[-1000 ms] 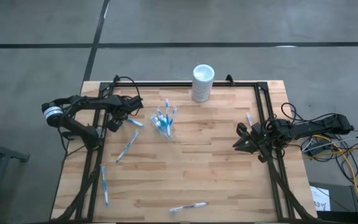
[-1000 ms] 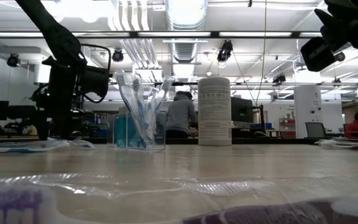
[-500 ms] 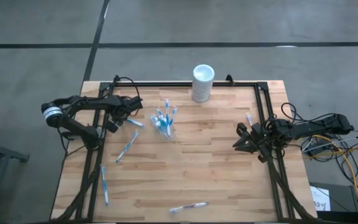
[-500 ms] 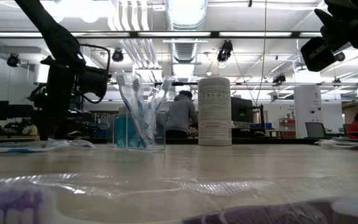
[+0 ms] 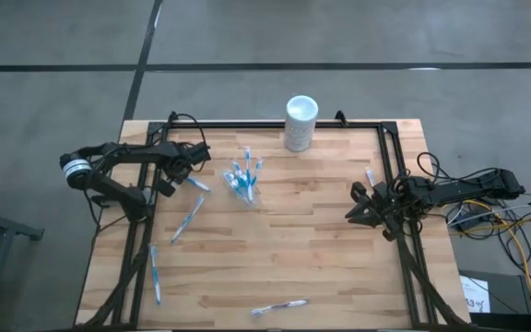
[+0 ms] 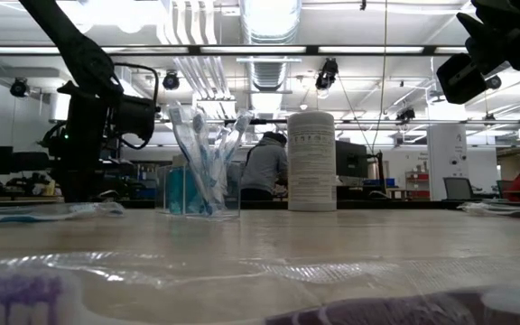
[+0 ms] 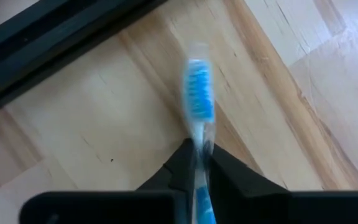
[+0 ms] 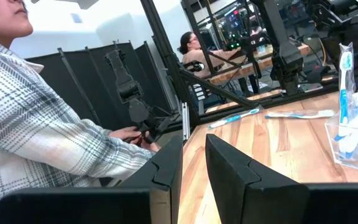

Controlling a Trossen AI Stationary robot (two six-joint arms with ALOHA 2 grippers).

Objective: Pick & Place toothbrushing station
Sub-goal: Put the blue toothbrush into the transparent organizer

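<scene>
**Left gripper clamped on a toothbrush near the table's left edge; cup lies toward the centre**

Left gripper: down at the table surface, close to the left edge and toward the far side. The left wrist view shows its fingers drawn in narrowly on the handle of a wrapped toothbrush, the blue bristle head projecting straight out beyond the fingertips. The brush's long axis therefore runs in line with the gripper's reach, not across it. Whether the brush is clear of the wood cannot be told.

Governing relation: the clear cup, already holding several upright brushes, stands just inward of this gripper, toward the middle of the table and near the far edge. The left arm is plainly the nearer one. In my judgement the placing calls for a lift, a short carry toward the centre, and a tilt to bring the brush upright over the cup's mouth.

Right gripper: waiting by the right edge, well apart from the cup, fingers parted by a narrow gap and holding nothing.

Outstanding items: one brush lies just nearside of the left gripper, another by the near-left corner, a third along the near edge. A white cylinder stands at the far edge.
</scene>
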